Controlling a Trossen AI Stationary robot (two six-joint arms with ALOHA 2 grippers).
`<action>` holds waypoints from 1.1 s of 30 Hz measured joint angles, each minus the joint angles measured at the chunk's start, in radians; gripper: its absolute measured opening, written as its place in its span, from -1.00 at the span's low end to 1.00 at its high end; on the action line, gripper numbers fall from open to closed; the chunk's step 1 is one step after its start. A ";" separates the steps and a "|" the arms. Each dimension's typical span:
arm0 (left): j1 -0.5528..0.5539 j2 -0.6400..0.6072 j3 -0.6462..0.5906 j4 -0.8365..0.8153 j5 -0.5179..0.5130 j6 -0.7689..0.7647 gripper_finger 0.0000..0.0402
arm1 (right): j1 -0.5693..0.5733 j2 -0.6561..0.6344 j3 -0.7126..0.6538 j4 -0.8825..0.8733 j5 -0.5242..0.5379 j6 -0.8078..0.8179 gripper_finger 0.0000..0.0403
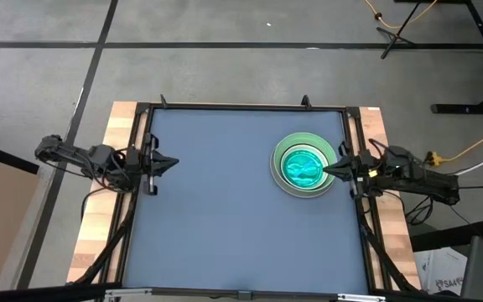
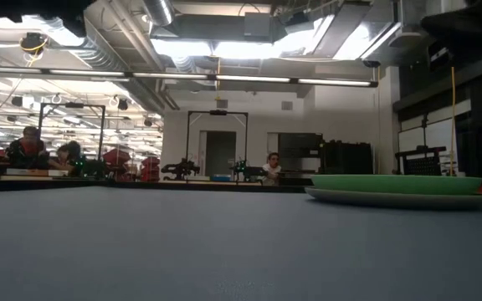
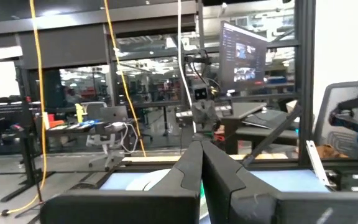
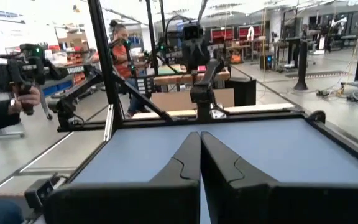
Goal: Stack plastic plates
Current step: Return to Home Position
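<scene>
Left gripper (image 1: 164, 164): at the left edge of the table (image 1: 225, 226), fingers pressed together, holding nothing. The left wrist view agrees, with both fingers touching along their length. It is well apart from the plates, most of the table lying between.

Middle of the table: no loose plates in the high or low view.

Plates: one stack (image 1: 304, 165) on the right half of the table, near the right edge, roughly in line with both grippers. From above, the grey plate (image 1: 275, 172) is at the bottom, the light green plate (image 1: 285, 149) sits on it, and smaller ones are nested inside with a translucent blue-green plate (image 1: 303, 169) on top. Can't count the layers. In the low view, green sits flat on the wider grey, level.

Right gripper (image 1: 329, 170): at the right edge, fingers closed, empty. Its tip points left and shows over the stack's right rim from above. Height over the rim: well clear. The right wrist view shows table, the other arm and the room past the fingers.

Key relation: the stack lies directly left of the right gripper, on its pointing line. The plates are round, so there is no long axis. The right arm is far nearer.

Judgement: stacking looks done, and only parking the arms remains. The right arm should go up and rightward.
</scene>
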 joint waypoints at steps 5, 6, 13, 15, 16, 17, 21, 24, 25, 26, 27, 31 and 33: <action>0.045 0.000 -0.038 0.053 0.031 -0.002 -1.00 | 0.000 0.000 -0.066 0.090 -0.004 0.000 -1.00; 0.056 0.000 -0.042 0.055 0.044 -0.004 -1.00 | 0.000 0.000 -0.084 0.109 -0.004 0.000 -1.00; 0.135 0.000 -0.061 0.054 0.103 -0.036 -1.00 | 0.000 0.000 -0.167 0.188 -0.004 0.016 -1.00; 0.153 0.000 -0.064 0.053 0.116 -0.046 -1.00 | 0.000 0.000 -0.180 0.193 -0.004 0.024 -1.00; 0.163 0.000 -0.068 0.054 0.124 -0.057 -1.00 | 0.000 0.000 -0.188 0.193 -0.004 0.032 -1.00; 0.172 0.000 -0.075 0.053 0.131 -0.066 -1.00 | 0.000 0.000 -0.196 0.191 -0.004 0.039 -1.00; 0.198 0.000 -0.111 0.051 0.157 -0.112 -1.00 | 0.000 0.000 -0.225 0.191 -0.004 0.042 -1.00; 0.213 0.000 -0.137 0.050 0.157 -0.143 -1.00 | 0.000 0.000 -0.240 0.195 -0.003 0.044 -1.00; 0.216 0.000 -0.144 0.050 0.157 -0.151 -1.00 | 0.000 0.000 -0.241 0.200 -0.004 0.043 -1.00; 0.220 0.000 -0.151 0.050 0.157 -0.158 -1.00 | 0.000 0.000 -0.241 0.201 -0.006 0.043 -1.00; 0.223 0.000 -0.157 0.050 0.157 -0.160 -1.00 | 0.000 0.000 -0.241 0.201 -0.006 0.043 -1.00; 0.227 0.000 -0.180 0.051 0.157 -0.166 -1.00 | 0.000 0.000 -0.241 0.203 -0.026 0.042 -1.00; 0.227 0.000 -0.190 0.051 0.157 -0.167 -1.00 | 0.000 0.000 -0.241 0.203 -0.036 0.042 -1.00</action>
